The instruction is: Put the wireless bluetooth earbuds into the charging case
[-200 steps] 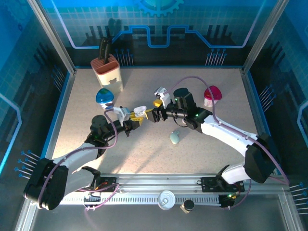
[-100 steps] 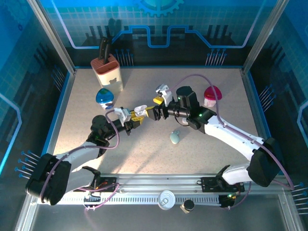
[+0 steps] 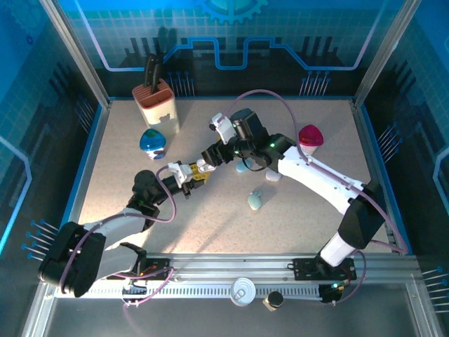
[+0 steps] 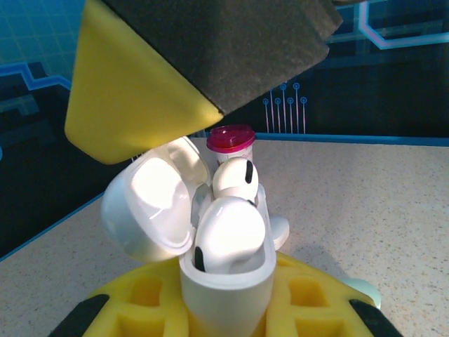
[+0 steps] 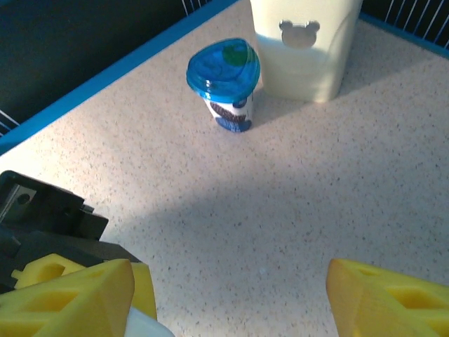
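The white charging case (image 4: 224, 295) stands upright with my left gripper (image 4: 224, 312) shut on it between yellow pads (image 4: 309, 295). Its lid (image 4: 147, 203) hangs open to the left. Two glossy white earbuds sit in the case with their heads sticking up, a near earbud (image 4: 231, 235) and a far earbud (image 4: 235, 177). My right gripper (image 5: 231, 302) is open and hovers just above the case, holding nothing. One of its yellow-and-black fingers (image 4: 140, 91) looms over the lid. From above, the left gripper (image 3: 189, 173) and right gripper (image 3: 209, 158) meet at mid-table.
A blue-lidded cup (image 3: 152, 140) and a knife block (image 3: 156, 104) stand at the back left. A red-lidded cup (image 3: 310, 137) stands at the back right. Three pastel pebble-shaped cases (image 3: 255, 200) (image 3: 272, 175) (image 3: 242, 166) lie right of the grippers.
The right arm has shifted slightly left and up, keeping its open gripper at the case. The left gripper has stayed in place, still holding the case.
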`<state>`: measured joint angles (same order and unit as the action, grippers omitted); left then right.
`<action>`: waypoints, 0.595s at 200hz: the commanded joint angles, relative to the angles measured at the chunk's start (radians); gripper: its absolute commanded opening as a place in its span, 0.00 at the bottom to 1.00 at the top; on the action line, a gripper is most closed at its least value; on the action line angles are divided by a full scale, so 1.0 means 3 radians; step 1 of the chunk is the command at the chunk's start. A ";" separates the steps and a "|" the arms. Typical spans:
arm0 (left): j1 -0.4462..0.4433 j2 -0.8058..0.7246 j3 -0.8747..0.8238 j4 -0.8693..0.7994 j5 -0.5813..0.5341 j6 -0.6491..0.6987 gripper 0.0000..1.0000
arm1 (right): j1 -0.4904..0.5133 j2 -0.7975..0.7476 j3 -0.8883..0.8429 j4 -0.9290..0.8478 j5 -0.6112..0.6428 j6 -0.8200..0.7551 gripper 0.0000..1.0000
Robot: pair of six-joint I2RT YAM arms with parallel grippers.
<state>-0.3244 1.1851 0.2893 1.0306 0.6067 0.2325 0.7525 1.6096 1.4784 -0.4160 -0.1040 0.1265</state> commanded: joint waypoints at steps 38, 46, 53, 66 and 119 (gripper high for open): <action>-0.0003 0.0023 0.0041 0.0283 -0.0156 -0.0344 0.12 | 0.0005 -0.0218 0.0089 -0.1067 -0.0090 -0.0314 0.74; -0.0002 0.0023 0.0058 0.0273 -0.0131 -0.0397 0.12 | -0.0015 -0.0289 0.0037 -0.1046 -0.0122 -0.0315 0.74; -0.0001 0.0023 0.0079 0.0265 -0.0107 -0.0426 0.12 | -0.0039 -0.0347 -0.0008 -0.1016 -0.0150 -0.0309 0.74; 0.0002 0.0021 0.0099 0.0231 -0.0024 -0.0463 0.12 | -0.0091 -0.0488 -0.0129 -0.0886 -0.0231 -0.0298 0.74; -0.0018 -0.0010 0.0328 -0.0214 0.1026 -0.0581 0.12 | -0.0244 -0.1015 -0.0827 -0.0181 -0.0825 -0.1028 0.73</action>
<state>-0.3252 1.1934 0.3340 1.0042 0.7280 0.1123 0.6838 1.3422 1.2816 -0.5526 -0.2462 -0.0288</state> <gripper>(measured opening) 0.168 0.738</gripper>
